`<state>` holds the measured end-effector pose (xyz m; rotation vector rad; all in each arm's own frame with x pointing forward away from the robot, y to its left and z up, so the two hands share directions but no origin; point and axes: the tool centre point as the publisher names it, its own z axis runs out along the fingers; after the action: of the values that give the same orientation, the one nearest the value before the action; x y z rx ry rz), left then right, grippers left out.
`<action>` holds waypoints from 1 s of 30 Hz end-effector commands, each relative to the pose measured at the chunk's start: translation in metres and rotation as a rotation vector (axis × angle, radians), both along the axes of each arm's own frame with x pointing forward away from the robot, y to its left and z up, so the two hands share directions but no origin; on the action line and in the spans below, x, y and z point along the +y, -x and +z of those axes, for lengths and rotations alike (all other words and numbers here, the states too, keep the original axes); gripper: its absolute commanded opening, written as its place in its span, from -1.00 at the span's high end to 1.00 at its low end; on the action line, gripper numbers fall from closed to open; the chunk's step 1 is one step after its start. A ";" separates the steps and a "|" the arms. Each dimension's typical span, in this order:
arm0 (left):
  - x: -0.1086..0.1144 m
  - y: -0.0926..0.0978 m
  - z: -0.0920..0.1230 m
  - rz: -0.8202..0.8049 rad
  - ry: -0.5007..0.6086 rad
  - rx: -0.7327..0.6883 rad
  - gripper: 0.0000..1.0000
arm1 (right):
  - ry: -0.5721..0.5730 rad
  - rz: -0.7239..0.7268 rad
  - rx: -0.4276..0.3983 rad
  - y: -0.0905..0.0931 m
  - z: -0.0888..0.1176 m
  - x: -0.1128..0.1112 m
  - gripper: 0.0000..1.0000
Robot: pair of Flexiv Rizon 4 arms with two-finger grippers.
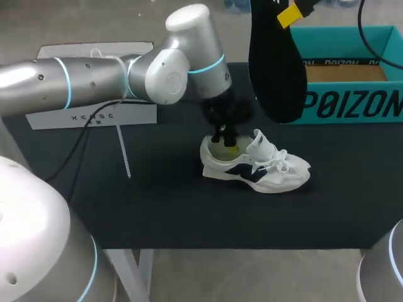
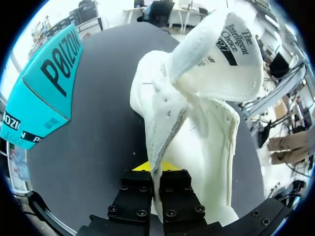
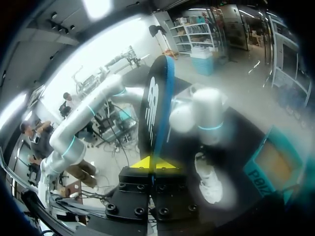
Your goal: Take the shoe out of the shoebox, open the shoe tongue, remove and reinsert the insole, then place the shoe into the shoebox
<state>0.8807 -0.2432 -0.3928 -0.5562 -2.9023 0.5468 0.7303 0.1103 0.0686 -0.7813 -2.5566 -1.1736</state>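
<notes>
A white shoe [image 1: 255, 165] with navy side marks lies on the black table, toe to the right. My left gripper [image 1: 225, 137] is down at its heel opening. In the left wrist view this gripper [image 2: 156, 169] is shut on the thin edge of the shoe's collar [image 2: 157, 118], and the tongue [image 2: 221, 54] stands pulled up ahead of it. My right gripper [image 1: 291, 12] hangs high above the table, shut on the black insole [image 1: 277, 63], which hangs down in front of the teal shoebox [image 1: 352, 100]. The right wrist view shows the insole [image 3: 155, 108] rising from between that gripper's [image 3: 155, 163] fingers, with the shoe [image 3: 209, 182] far below.
The open shoebox stands at the table's back right, also visible beside the shoe [image 2: 44, 93]. A white panel marked XENSE sits at the back left, with a black cable running beside it. Bare black table [image 1: 157, 207] lies in front of the shoe.
</notes>
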 end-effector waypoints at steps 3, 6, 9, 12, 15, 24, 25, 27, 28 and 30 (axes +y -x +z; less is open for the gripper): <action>-0.003 -0.011 0.026 -0.143 0.033 0.039 1.00 | 0.002 -0.001 0.002 -0.001 0.000 0.001 1.00; -0.004 -0.016 0.036 -0.272 -0.019 -0.007 1.00 | 0.002 -0.001 0.002 -0.001 0.000 0.001 1.00; -0.007 -0.020 0.046 -0.395 -0.051 -0.005 1.00 | 0.002 -0.001 0.002 -0.001 0.000 0.001 1.00; -0.008 -0.020 0.052 -0.600 -0.103 0.054 1.00 | 0.002 -0.001 0.002 -0.001 0.000 0.001 1.00; -0.013 -0.018 0.053 -0.708 -0.173 0.043 1.00 | 0.002 -0.001 0.002 -0.001 0.000 0.001 1.00; -0.032 0.003 0.034 -0.972 -0.305 -0.072 1.00 | 0.002 -0.001 0.002 -0.001 0.000 0.001 1.00; -0.034 0.005 0.033 -0.988 -0.286 -0.071 1.00 | 0.002 -0.001 0.002 -0.001 0.000 0.001 1.00; -0.039 0.007 0.031 -1.019 -0.279 -0.104 1.00 | 0.002 -0.001 0.002 -0.001 0.000 0.001 1.00; -0.041 0.008 0.029 -1.028 -0.280 -0.111 1.00 | 0.002 -0.001 0.002 -0.001 0.000 0.001 1.00; -0.045 0.009 0.027 -1.050 -0.261 -0.125 1.00 | 0.002 -0.001 0.002 -0.001 0.000 0.001 1.00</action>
<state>0.8733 -0.2799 -0.3655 -1.7149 -2.3771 0.1320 0.7304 0.1103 0.0686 -0.7814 -2.5567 -1.1733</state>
